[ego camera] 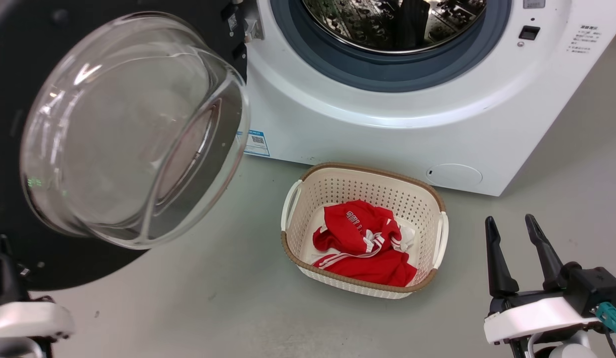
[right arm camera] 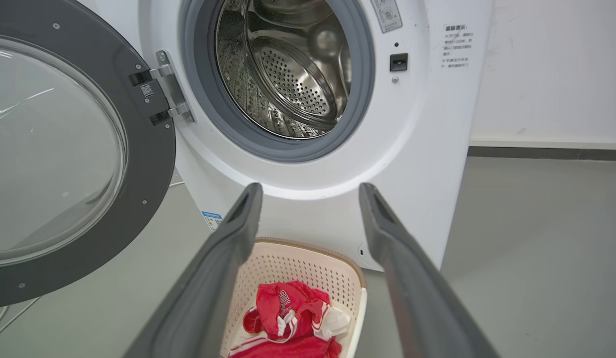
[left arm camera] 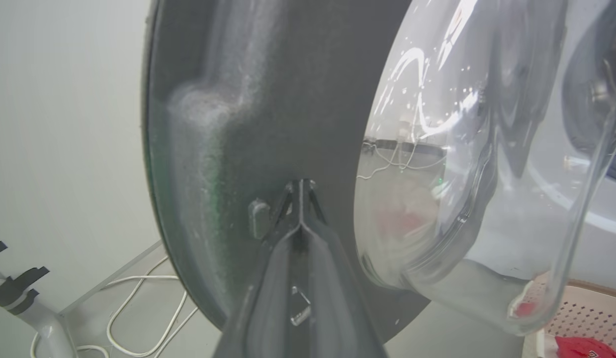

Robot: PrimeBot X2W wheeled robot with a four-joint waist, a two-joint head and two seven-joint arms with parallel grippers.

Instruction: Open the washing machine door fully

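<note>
At far left, the left gripper [left arm camera: 300,188] reached forward, its fingers clenched together, tips right at the dark inner face of the large round glossy black washing machine door with its bulging clear glass bowl [ego camera: 129,129]. The door stood wide open, left of the white washing machine [ego camera: 387,124]. Right of it, above the grey floor, the right gripper [ego camera: 509,221] pointed forward, fingers spread, empty.
</note>
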